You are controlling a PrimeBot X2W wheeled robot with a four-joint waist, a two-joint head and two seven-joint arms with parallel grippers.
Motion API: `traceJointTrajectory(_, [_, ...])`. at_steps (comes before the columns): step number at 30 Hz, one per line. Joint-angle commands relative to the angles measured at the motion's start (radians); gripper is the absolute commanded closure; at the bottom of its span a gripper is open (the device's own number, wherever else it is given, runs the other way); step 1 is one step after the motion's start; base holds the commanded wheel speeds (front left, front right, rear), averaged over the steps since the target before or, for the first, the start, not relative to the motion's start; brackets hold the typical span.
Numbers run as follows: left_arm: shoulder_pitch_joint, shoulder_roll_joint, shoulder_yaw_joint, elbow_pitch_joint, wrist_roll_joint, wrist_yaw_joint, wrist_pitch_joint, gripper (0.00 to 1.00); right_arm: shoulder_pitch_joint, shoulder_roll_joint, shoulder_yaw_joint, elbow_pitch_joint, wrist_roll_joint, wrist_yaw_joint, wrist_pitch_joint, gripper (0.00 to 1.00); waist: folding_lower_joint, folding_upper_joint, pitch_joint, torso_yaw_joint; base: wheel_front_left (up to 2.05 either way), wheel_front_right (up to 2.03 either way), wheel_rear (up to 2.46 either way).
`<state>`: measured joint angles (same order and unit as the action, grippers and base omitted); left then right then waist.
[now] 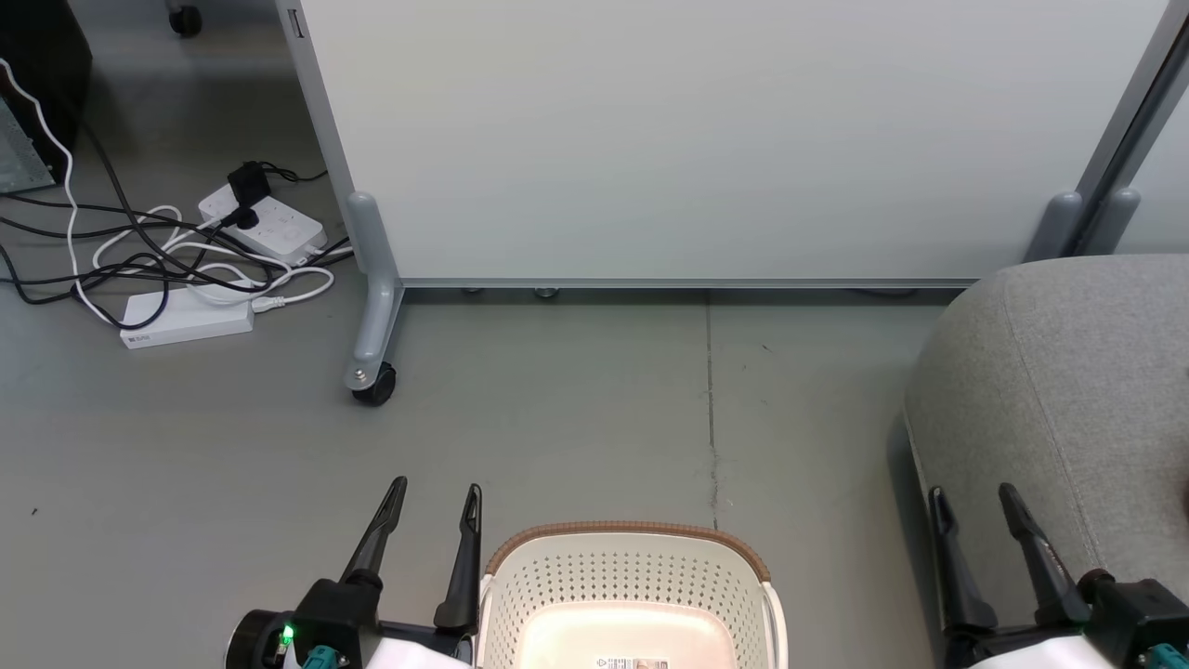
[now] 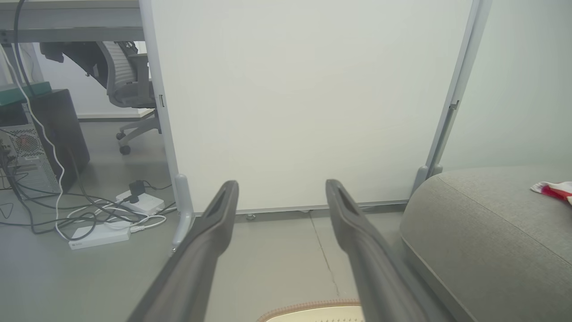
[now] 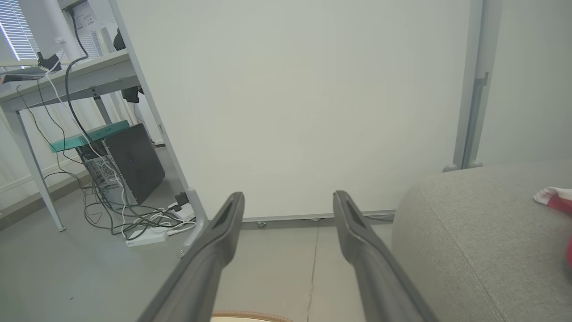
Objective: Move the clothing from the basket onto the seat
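The basket (image 1: 632, 576) sits nearest, and the part of its floor that shows is bare down to the paper label (image 1: 636, 662). Its near end is cut off, so a garment left there could be missed. Dipping in on a wrong guess would likely shove the light basket along the floor or catch a finger in its perforated wall. To the right of the basket stands the seat (image 1: 1068, 372). The clothing (image 2: 552, 190) lies on it as a red and white scrap, well beyond the basket. How much of it is there, or how close it lies to an edge, cannot be told, so a slide off the rounded cushion is possible. Beyond the basket to the left, the loose cables (image 1: 186, 279) could snag a wheel if the base rolled that way. The left hand (image 1: 437, 488) hovers just left of the basket, fingers apart and empty, pointing away over the floor. The right hand (image 1: 971, 492) is level with it on the basket's right, beside the seat's front corner, fingers also spread and holding nothing.
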<state>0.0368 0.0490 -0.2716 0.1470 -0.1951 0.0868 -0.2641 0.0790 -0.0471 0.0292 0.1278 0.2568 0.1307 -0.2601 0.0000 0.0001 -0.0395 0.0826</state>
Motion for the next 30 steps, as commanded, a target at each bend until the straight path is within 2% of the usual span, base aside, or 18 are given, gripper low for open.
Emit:
traceJointTrajectory(1, [0.010, 0.004, 0.007, -0.005, 0.001, 0.011, 0.000, 0.00, 0.008, -0.005, 0.012, 0.002, 0.002, 0.000, -0.005, 0.00, 0.0000, -0.0001, 0.003, -0.005, 0.00, 0.00, 0.00])
traceJointTrajectory(8, [0.021, 0.004, 0.033, -0.024, -0.022, 0.011, 0.000, 0.00, -0.016, -0.005, 0.008, -0.002, -0.001, 0.000, -0.005, 0.00, 0.0000, -0.0001, 0.011, -0.006, 0.00, 0.00, 0.00])
traceJointTrajectory(17, [0.015, 0.003, 0.031, -0.007, -0.042, -0.051, 0.000, 0.00, -0.028, -0.005, 0.003, -0.005, 0.001, 0.000, -0.005, 0.00, 0.0000, -0.0001, 0.013, -0.007, 0.00, 0.00, 0.00])
traceJointTrajectory(30, [0.013, 0.003, 0.031, 0.021, -0.059, -0.044, 0.000, 0.00, -0.033, -0.005, 0.007, -0.002, 0.004, 0.000, -0.005, 0.00, 0.0000, -0.0001, 0.014, -0.008, 0.00, 0.00, 0.00])
